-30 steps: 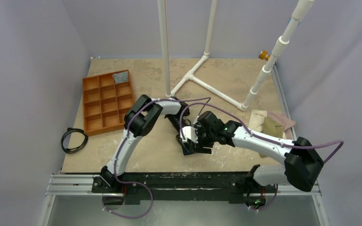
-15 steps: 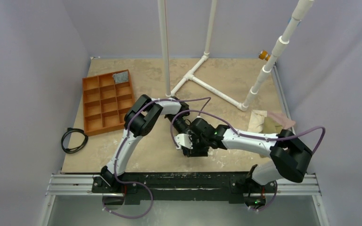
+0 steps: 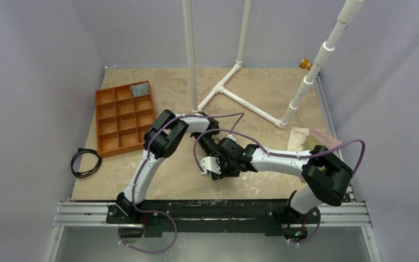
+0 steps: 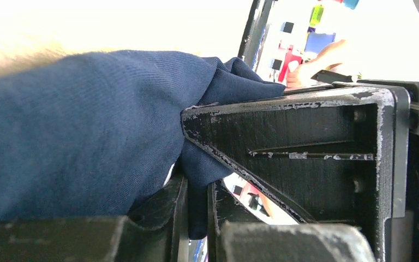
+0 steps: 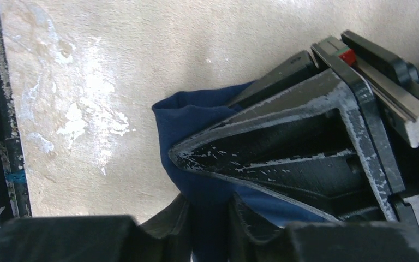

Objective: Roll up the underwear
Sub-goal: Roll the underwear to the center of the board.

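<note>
The underwear [image 4: 82, 125] is navy-blue soft cloth, bunched between the two grippers at the table's middle. My left gripper [image 4: 196, 196] is shut on a fold of it, which hangs down between the jaws. From the other side my right gripper [image 5: 210, 224] is shut on the underwear [image 5: 188, 117] just above the beige tabletop. The fingers [image 5: 283, 147] of the left gripper lie right against it. In the top view the left gripper [image 3: 214, 146] and right gripper [image 3: 218, 165] meet tip to tip and hide nearly all of the cloth.
An orange compartment tray [image 3: 105, 121] stands at the back left with a grey item [image 3: 139, 89] in one cell. A black cable [image 3: 86, 162] lies near it. A white pipe frame [image 3: 240, 98] stands at the back. Beige and pink cloths [image 3: 300, 136] lie at the right edge.
My right arm has come down beside the left gripper and its jaws have closed on the navy cloth. The left arm has held still.
</note>
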Action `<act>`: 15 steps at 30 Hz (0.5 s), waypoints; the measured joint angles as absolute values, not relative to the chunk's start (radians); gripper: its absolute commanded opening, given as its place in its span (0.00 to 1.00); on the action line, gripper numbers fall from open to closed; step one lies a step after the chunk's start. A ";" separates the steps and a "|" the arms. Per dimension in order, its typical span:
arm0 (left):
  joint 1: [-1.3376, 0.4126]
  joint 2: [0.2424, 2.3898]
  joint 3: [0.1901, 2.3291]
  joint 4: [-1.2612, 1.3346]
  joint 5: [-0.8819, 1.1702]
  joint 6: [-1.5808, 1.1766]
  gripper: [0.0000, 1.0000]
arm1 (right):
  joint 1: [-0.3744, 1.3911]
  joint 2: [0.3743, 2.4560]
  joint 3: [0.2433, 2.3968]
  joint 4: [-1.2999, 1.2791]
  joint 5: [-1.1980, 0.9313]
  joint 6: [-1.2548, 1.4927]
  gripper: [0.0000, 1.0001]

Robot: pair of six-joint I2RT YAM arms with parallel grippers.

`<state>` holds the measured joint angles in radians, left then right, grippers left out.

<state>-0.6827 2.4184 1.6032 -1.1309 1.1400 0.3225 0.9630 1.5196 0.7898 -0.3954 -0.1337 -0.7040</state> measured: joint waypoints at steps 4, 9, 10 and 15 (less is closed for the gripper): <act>-0.683 2.418 1.602 -1.131 1.140 0.325 0.06 | 0.962 1.537 0.811 -0.416 -0.141 -0.710 0.00; -0.683 2.417 1.601 -1.129 1.140 0.325 0.16 | 0.962 1.543 0.820 -0.431 -0.146 -0.712 0.00; -0.683 2.416 1.601 -1.129 1.139 0.325 0.17 | 0.962 1.544 0.821 -0.433 -0.147 -0.711 0.00; -0.681 2.409 1.601 -1.127 1.124 0.313 0.23 | 0.962 1.549 0.830 -0.445 -0.150 -0.710 0.00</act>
<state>-0.6807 2.4088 1.6012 -1.1267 1.1244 0.3126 0.9619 1.5494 0.8299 -0.4446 -0.1497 -0.7101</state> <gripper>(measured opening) 0.194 0.119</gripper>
